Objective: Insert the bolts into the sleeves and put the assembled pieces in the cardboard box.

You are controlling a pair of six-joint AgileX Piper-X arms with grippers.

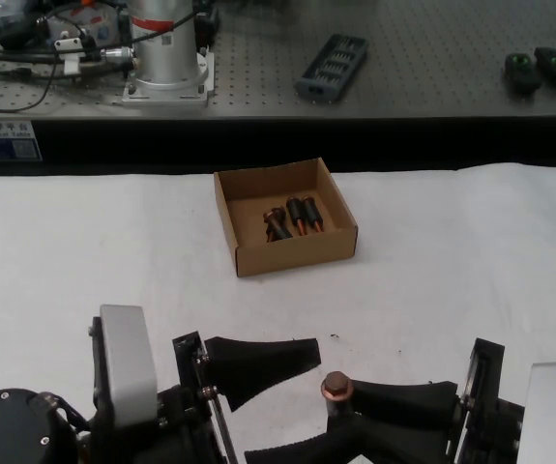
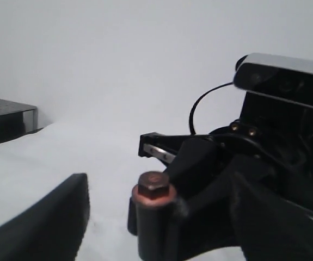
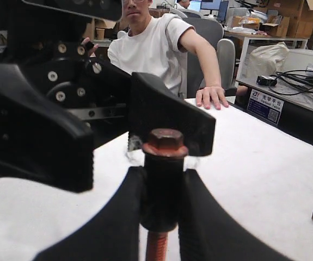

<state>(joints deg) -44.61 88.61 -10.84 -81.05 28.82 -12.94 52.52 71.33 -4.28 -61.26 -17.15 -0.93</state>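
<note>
Cloth in plain white covers the counter (image 1: 84, 251), and near its middle we see the cardboard box (image 1: 248, 259), open at the top, with three assembled pieces (image 1: 295, 218) lying in it side by side. Both arms sit at the near edge, well apart from the box. The left arm (image 1: 128, 372) has its jaws spread wide and holding nothing. Their tips are just beside the right arm's load, and we cannot tell whether they touch it. The right arm (image 1: 548, 406) has its jaws closed narrow on a black sleeve (image 3: 160, 190), held upright. A copper-coloured bolt (image 3: 166, 142) stands in that sleeve, head on top and threaded tip showing below. We judge the insertion for this piece done and the boxing step in hand. Next, the right arm needs to carry the piece forward over the box, lower it beside the three and let go, with the left jaws kept clear.
</note>
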